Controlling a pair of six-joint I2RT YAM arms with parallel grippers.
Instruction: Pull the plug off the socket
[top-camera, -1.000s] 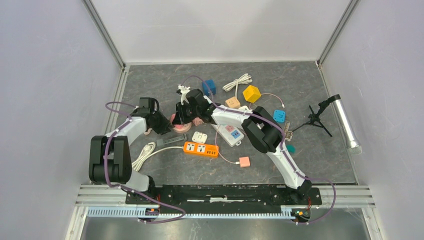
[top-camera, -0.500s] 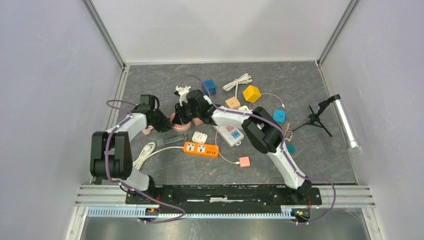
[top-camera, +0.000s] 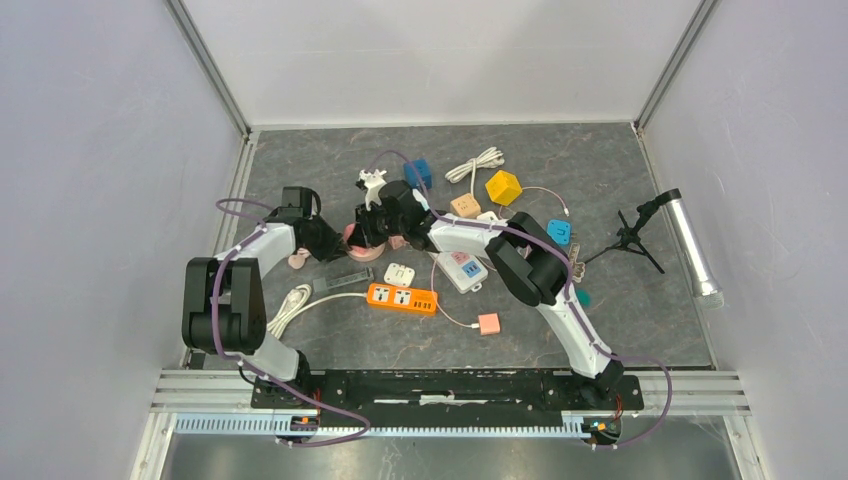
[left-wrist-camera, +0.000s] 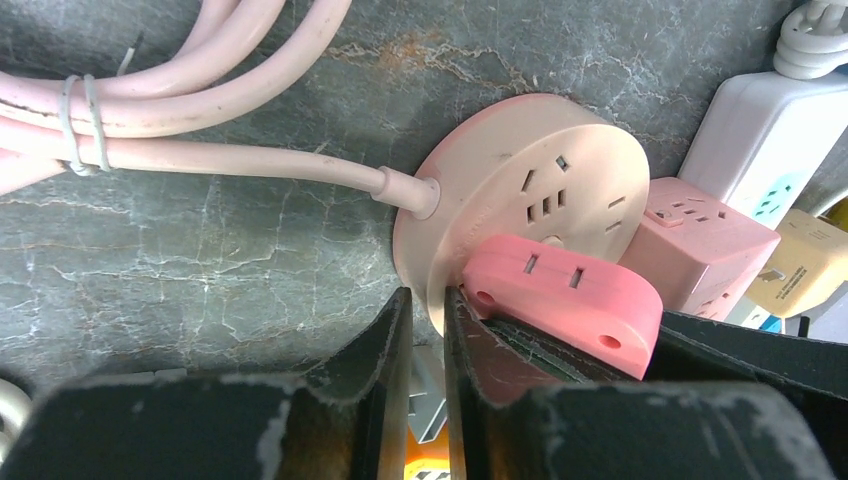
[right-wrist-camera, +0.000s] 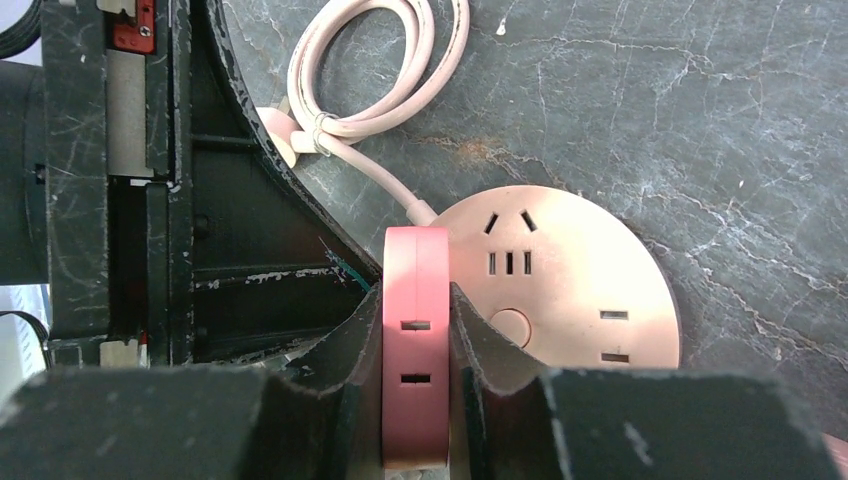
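A round pale-pink socket lies on the grey table with its coiled pink cord beside it. A darker pink plug sits against its face near the rim. My left gripper is shut on the socket's rim. My right gripper is shut on the pink plug, with the socket to its right. In the top view both grippers meet at the socket, left gripper on its left and right gripper above it. The plug is partly hidden there.
An orange power strip, a small white adapter and a white power strip lie just in front. Blue and yellow cubes, a white cable, a tripod and a silver tube lie behind and right.
Both wrists have shifted slightly, the right one a little to the right. The left gripper has just closed; the right grip is unchanged.
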